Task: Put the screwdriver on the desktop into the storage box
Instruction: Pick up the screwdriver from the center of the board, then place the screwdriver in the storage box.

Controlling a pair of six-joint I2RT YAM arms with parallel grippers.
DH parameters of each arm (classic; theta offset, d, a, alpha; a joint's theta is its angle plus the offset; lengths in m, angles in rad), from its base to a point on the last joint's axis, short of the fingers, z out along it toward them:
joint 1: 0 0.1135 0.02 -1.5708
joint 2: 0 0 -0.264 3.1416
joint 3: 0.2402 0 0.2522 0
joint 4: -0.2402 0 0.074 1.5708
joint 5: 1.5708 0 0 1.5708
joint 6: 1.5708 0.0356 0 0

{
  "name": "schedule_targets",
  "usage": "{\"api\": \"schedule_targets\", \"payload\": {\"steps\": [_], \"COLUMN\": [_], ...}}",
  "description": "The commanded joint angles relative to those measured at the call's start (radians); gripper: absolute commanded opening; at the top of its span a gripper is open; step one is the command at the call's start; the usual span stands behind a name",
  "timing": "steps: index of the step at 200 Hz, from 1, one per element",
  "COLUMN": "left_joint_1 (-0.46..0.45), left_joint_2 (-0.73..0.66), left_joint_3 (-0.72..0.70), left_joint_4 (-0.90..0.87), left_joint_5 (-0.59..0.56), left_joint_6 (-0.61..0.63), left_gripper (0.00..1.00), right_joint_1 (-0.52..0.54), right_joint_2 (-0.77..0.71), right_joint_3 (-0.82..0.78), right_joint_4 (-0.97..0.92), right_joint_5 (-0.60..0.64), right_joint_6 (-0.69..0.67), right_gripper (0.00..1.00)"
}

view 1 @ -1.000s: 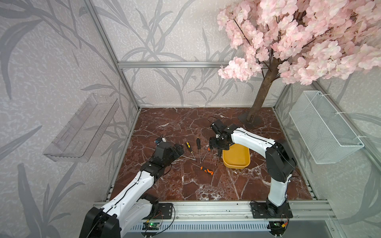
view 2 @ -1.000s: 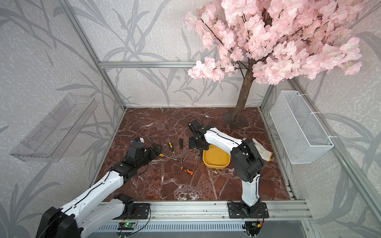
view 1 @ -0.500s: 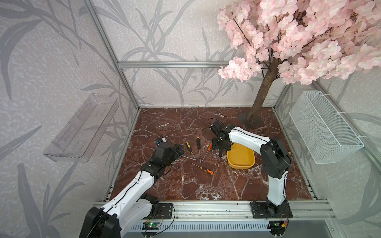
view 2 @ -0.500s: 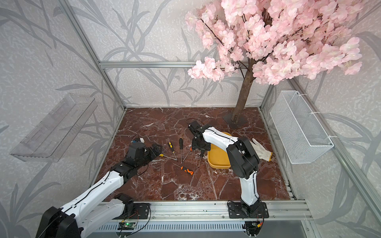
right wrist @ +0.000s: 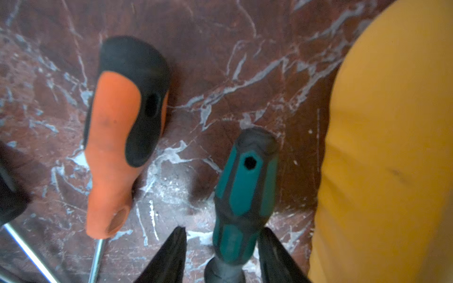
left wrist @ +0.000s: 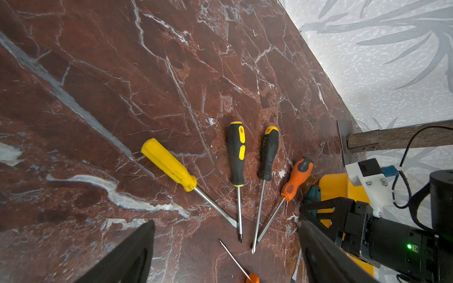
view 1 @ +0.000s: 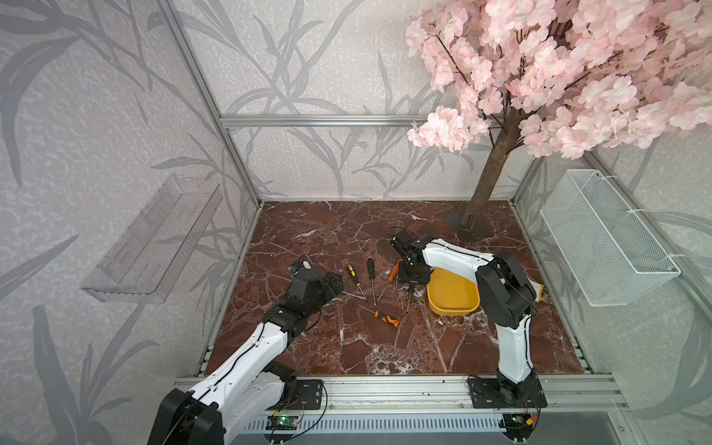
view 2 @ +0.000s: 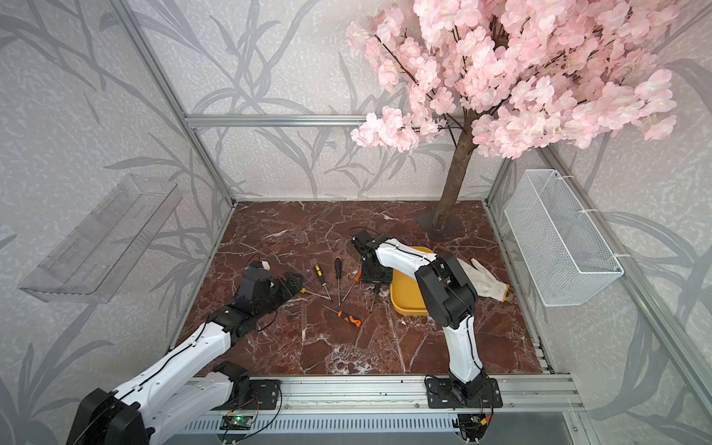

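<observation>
Several screwdrivers lie fanned on the desktop [view 1: 346, 239]. A teal-handled screwdriver [right wrist: 245, 191] lies beside the yellow storage box [view 1: 450, 310], its shaft [view 1: 409, 298] pointing toward the front. My right gripper [right wrist: 221, 230] is down over its handle, open, with one finger close against it and the other a little apart. In a top view the right gripper [view 1: 413, 279] hides that handle. My left gripper [left wrist: 224, 223] hovers wide open above the shaft tips, holding nothing. An orange-handled screwdriver [right wrist: 115, 137] lies just beside the teal one.
A yellow-handled [left wrist: 169, 165], a black-and-yellow [left wrist: 236, 152] and a black [left wrist: 269, 152] screwdriver lie left of the orange one. Another orange-and-black one [view 1: 386, 318] lies nearer the front. A white glove [view 2: 481, 279], the tree base [view 1: 468, 223], a wire basket [view 1: 605, 239] and a clear shelf [view 1: 154, 239] surround the desktop.
My right gripper has come down over the teal handle and its jaws have narrowed. The storage box has shifted slightly to the right. The left arm has not moved.
</observation>
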Motion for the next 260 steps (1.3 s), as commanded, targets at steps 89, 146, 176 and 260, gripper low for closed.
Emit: {"api": "schedule_targets", "payload": {"steps": [89,146,176,260], "left_joint_1": [-0.012,-0.055,-0.113,-0.234], "left_joint_2": [0.018,0.084,0.142,0.286], "left_joint_3": [0.009,0.092,0.142,0.237], "left_joint_4": [0.022,0.024,0.036,0.056], "left_joint_5": [0.038,0.062,0.052,0.033], "left_joint_6": [0.001,0.017,0.015,0.023], "left_gripper": [0.93,0.93,0.93,0.93], "right_joint_1": [0.009,0.007,-0.021,-0.16], "right_joint_2": [-0.082,-0.259,-0.332,-0.398], "right_joint_3": [-0.002,0.028,0.01,-0.119], "right_joint_4": [0.022,-0.047,-0.09,-0.072], "right_joint_5": [-0.048,-0.03,0.001,0.087], "right_joint_6": [-0.091,-0.217,-0.264,-0.372], "right_gripper": [0.2,0.2,0.2,0.2]}}
